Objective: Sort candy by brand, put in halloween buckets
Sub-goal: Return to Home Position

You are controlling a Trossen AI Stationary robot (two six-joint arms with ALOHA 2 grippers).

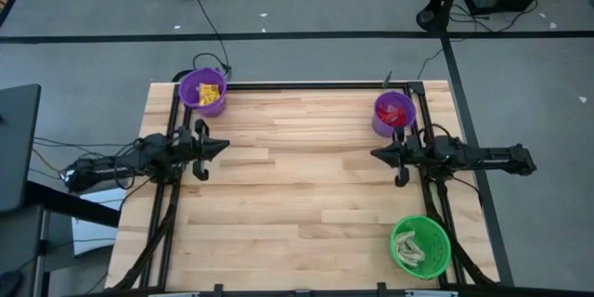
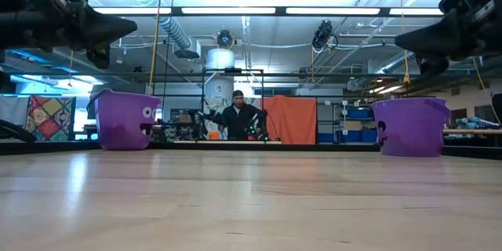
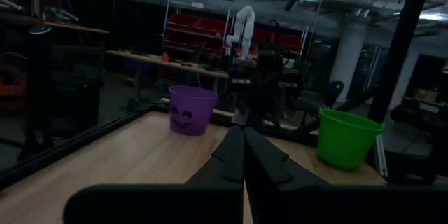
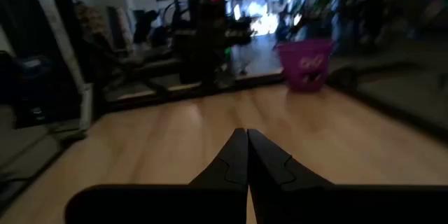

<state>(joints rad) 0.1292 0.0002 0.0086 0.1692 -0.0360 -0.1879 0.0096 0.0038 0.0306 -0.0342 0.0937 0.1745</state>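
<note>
Three halloween buckets stand on the wooden table (image 1: 297,195). A purple one (image 1: 201,91) at the far left holds yellow candy (image 1: 210,94). A second purple one (image 1: 393,113) at the far right holds red candy (image 1: 399,114). A green one (image 1: 419,246) at the near right holds cream-tan pieces. My left gripper (image 1: 225,147) is shut and empty at the left edge, pointing level toward the table's middle. My right gripper (image 1: 374,155) is shut and empty at the right edge, pointing back at it. Both hang above the table top (image 2: 129,25) (image 2: 400,41).
Black frame rails (image 1: 306,84) run along the table's far edge and down both sides beneath the arms. A person (image 2: 239,118) stands in the room beyond the far edge. The table's middle between the two grippers is bare wood.
</note>
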